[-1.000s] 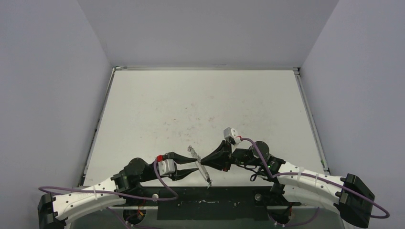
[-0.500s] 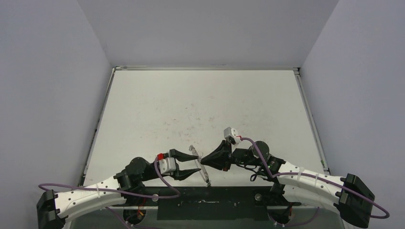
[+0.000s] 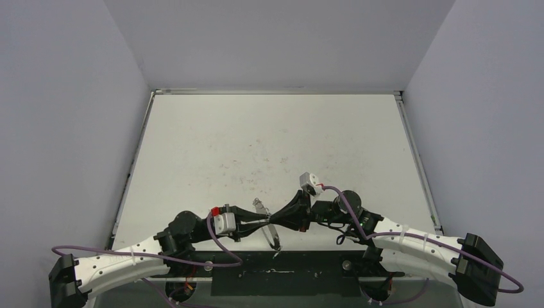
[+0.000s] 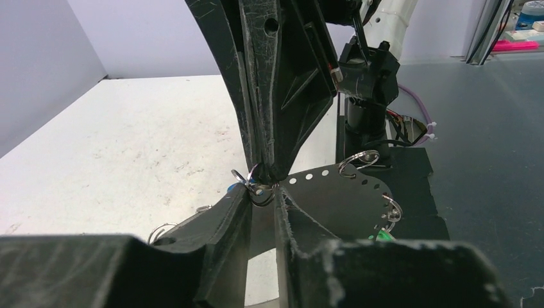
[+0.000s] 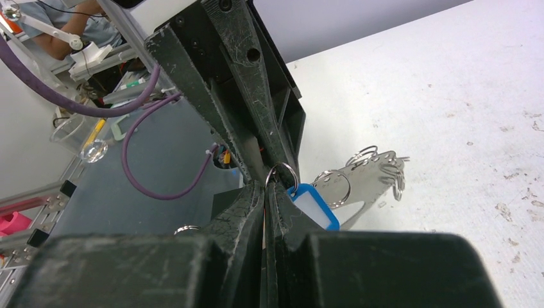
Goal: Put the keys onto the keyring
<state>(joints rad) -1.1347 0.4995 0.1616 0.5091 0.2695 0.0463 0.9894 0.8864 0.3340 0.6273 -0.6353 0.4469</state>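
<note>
The keyring (image 3: 277, 240) is a thin flat metal plate with holes and small split rings along its rim, seen edge-on from above. My right gripper (image 3: 274, 219) is shut on one corner of the keyring (image 4: 333, 196) and holds it above the table's near edge. The blue key tag (image 5: 315, 205) hangs by its small ring just beside the right gripper (image 5: 268, 186). My left gripper (image 4: 262, 192) meets it tip to tip, its fingers nearly together with that small ring between them. A green key tag (image 4: 383, 236) hangs from a ring on the plate's near end.
A black mat (image 3: 282, 273) runs along the near table edge below the grippers. Purple cables (image 3: 218, 247) loop beside both arms. The white table (image 3: 269, 141) stretches behind, walled left and right.
The left gripper's fingers stood wide apart around the keyring, spread a little more, then closed in to a narrow gap at the right gripper's tips. The right gripper stayed still.
</note>
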